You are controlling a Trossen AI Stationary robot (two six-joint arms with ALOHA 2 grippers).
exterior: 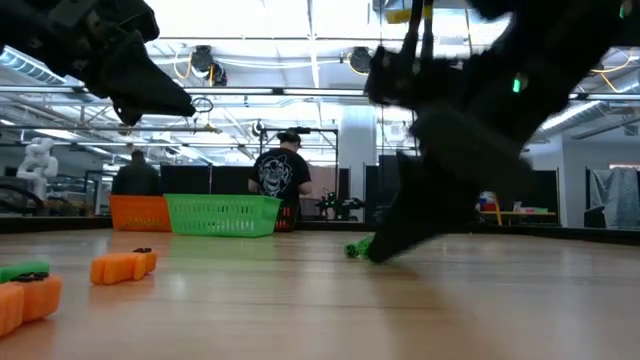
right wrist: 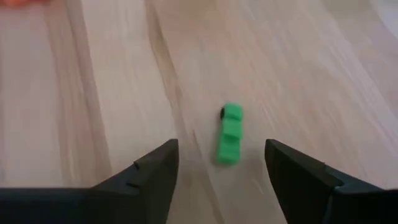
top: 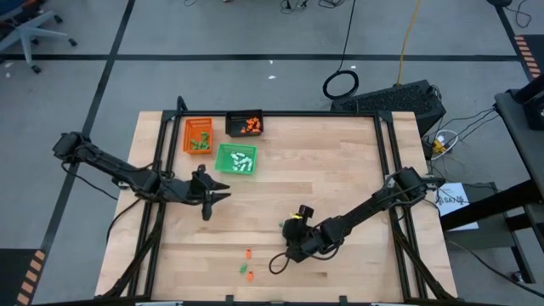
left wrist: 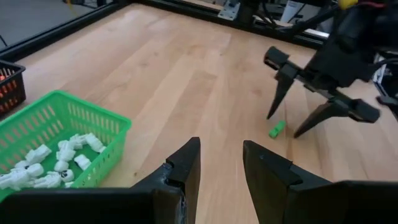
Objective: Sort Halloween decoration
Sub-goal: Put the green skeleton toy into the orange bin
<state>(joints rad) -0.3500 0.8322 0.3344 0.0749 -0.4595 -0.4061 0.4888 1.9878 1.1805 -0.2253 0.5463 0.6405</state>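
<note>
A small green decoration piece [right wrist: 229, 134] lies flat on the wooden table, also seen in the low view [exterior: 358, 248] and the left wrist view [left wrist: 276, 129]. My right gripper [right wrist: 221, 163] is open, low over the table near its front middle [top: 276, 263], with one finger on either side of the piece and touching neither side. Two orange pieces [exterior: 122, 266] [exterior: 25, 296] and a green one [exterior: 25, 270] lie near the front edge [top: 247, 269]. My left gripper [left wrist: 221, 163] is open and empty, held above the table beside the green tray [top: 236, 160].
Three small trays stand at the far left: an orange one [top: 198, 136] with green pieces, a black one [top: 245, 125] with orange pieces, and the green one [left wrist: 93, 121] with white pieces. People stand in the room beyond the table [exterior: 282, 175].
</note>
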